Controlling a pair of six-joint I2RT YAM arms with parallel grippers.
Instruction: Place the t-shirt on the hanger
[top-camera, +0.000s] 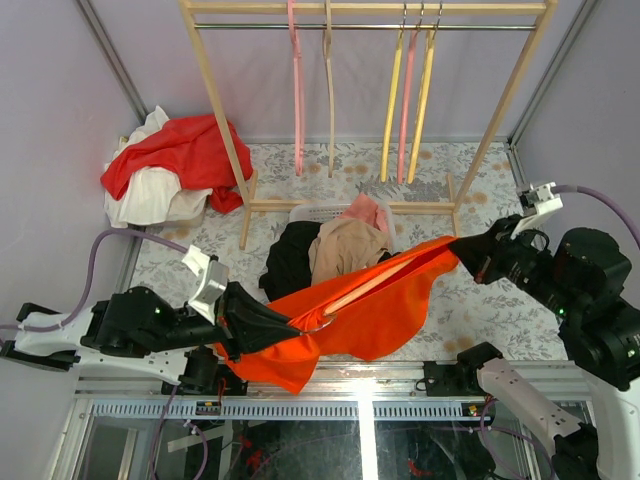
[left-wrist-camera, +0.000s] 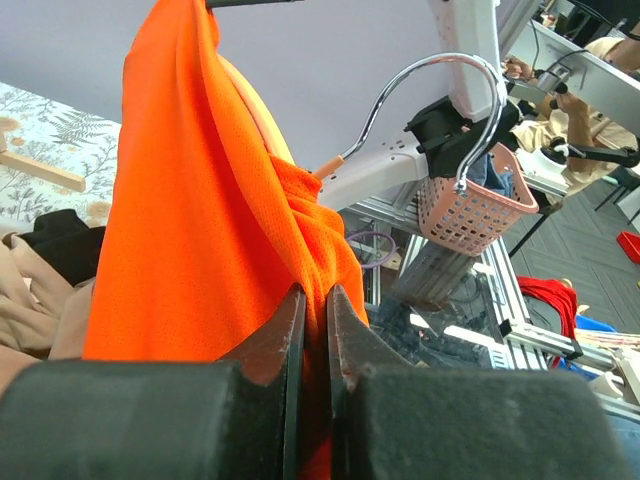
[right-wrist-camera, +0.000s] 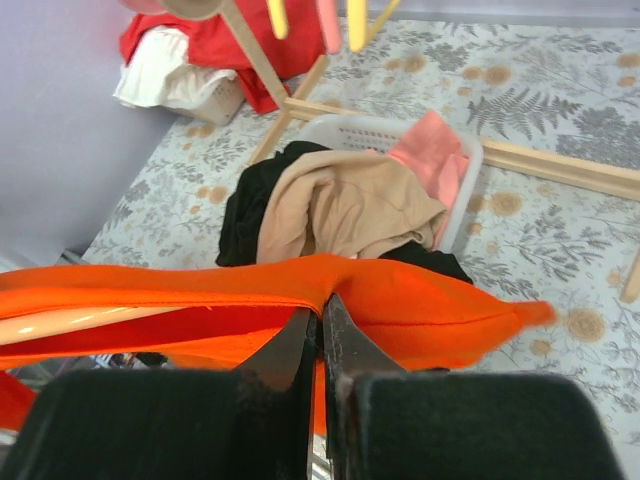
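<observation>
The bright orange t-shirt (top-camera: 375, 315) hangs stretched between both grippers above the table's front. My left gripper (top-camera: 287, 324) is shut on its near-left end, and fabric is pinched between the jaws in the left wrist view, t-shirt (left-wrist-camera: 200, 220), gripper (left-wrist-camera: 315, 300). My right gripper (top-camera: 457, 250) is shut on the shirt's far-right edge, t-shirt (right-wrist-camera: 440, 300), gripper (right-wrist-camera: 320, 318). The peach hanger (top-camera: 362, 284) lies inside the shirt along its length. Its silver hook (top-camera: 320, 323) pokes out beside the left gripper, hook (left-wrist-camera: 440, 85). A length of the hanger's bar (right-wrist-camera: 80, 325) shows under the fabric.
A wooden rack (top-camera: 225, 110) at the back carries pink (top-camera: 297, 90) and yellow hangers (top-camera: 392, 100). A white basket (top-camera: 312, 212) under it holds tan, black and pink clothes. A red cloth (top-camera: 185, 150) lies on a white pile at back left.
</observation>
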